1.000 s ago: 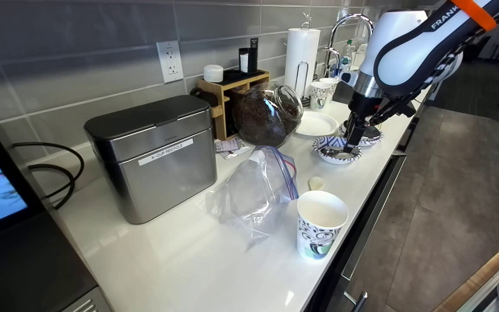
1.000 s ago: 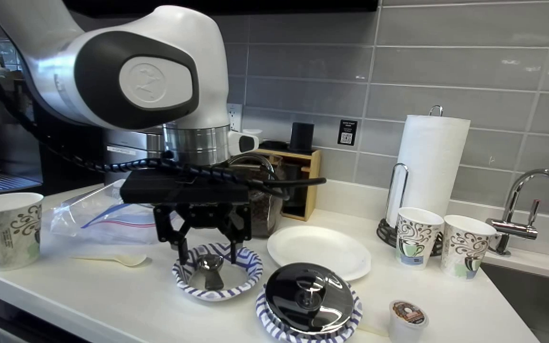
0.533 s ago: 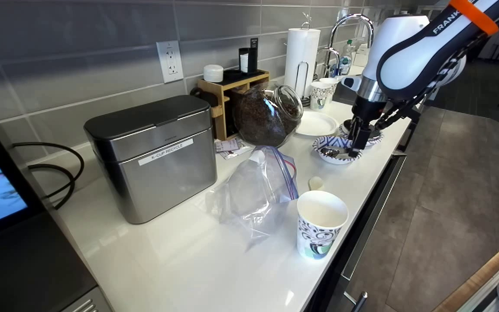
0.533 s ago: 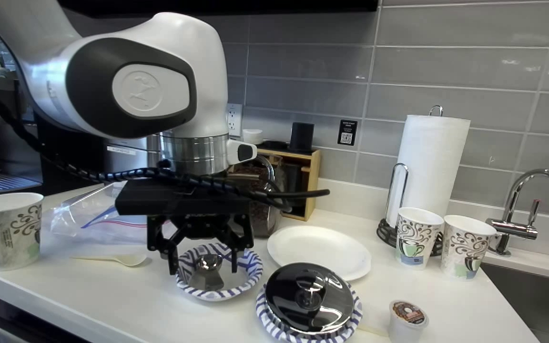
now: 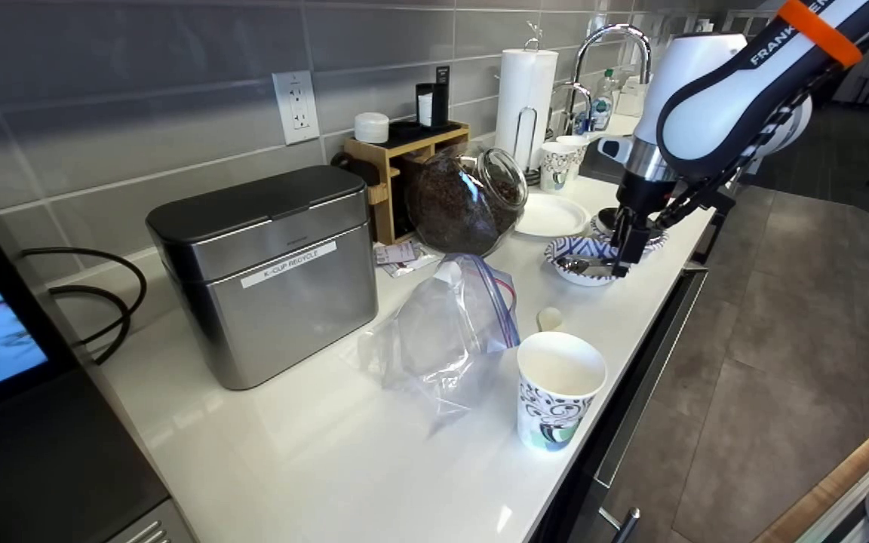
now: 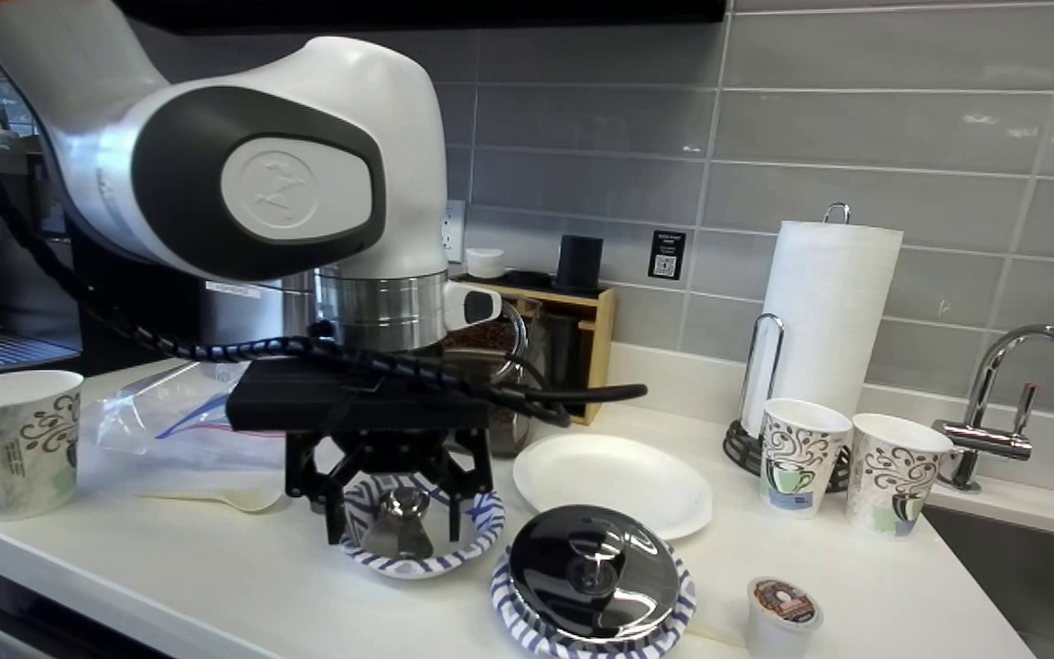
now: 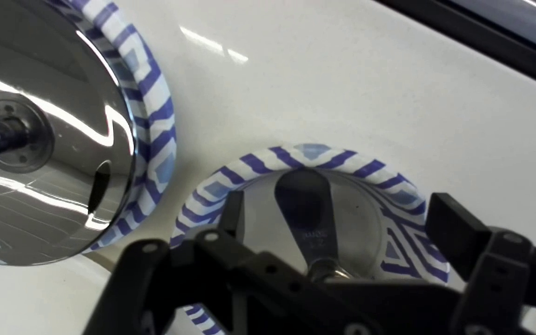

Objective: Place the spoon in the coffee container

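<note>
A patterned bowl [image 7: 358,223] on the table [image 7: 296,83] holds the metal spoon [image 7: 306,209]. The spoon lies lengthwise across the bowl, its dark handle pointing roughly toward the table's front edge, its shiny head roughly toward the wall [image 6: 856,128]. The tool [image 6: 395,523] is over the bowl with its fingers wide apart; in the wrist view the spoon shows between them. The coffee container [image 5: 449,207], with dark coffee inside, stands on the bowl's wall side, as does a white plate [image 6: 618,476]. Just beside the bowl, a shiny lid [image 6: 573,554] lies on a second bowl [image 7: 160,104]; on the bowl's opposite side lies a pale spoon [image 6: 251,499].
</note>
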You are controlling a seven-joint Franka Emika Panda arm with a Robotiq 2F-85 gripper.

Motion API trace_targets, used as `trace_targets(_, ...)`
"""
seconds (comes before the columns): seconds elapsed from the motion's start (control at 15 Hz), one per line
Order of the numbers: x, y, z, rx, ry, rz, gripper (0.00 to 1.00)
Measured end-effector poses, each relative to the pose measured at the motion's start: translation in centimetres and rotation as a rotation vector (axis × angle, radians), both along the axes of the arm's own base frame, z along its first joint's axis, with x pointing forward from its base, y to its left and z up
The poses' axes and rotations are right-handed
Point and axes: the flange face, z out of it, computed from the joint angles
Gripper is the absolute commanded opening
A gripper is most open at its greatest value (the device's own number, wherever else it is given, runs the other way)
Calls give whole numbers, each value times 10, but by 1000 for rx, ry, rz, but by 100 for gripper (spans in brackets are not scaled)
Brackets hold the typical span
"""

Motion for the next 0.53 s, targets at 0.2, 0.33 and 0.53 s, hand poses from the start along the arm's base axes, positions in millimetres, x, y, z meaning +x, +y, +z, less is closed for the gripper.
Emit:
trace_targets(0.2, 0, -3, -2, 0, 3, -8, 100)
trace_targets(0.33, 2, -6, -2, 3, 2, -18, 100)
trace_targets(0.53, 5, -9, 1, 12, -5, -37, 100)
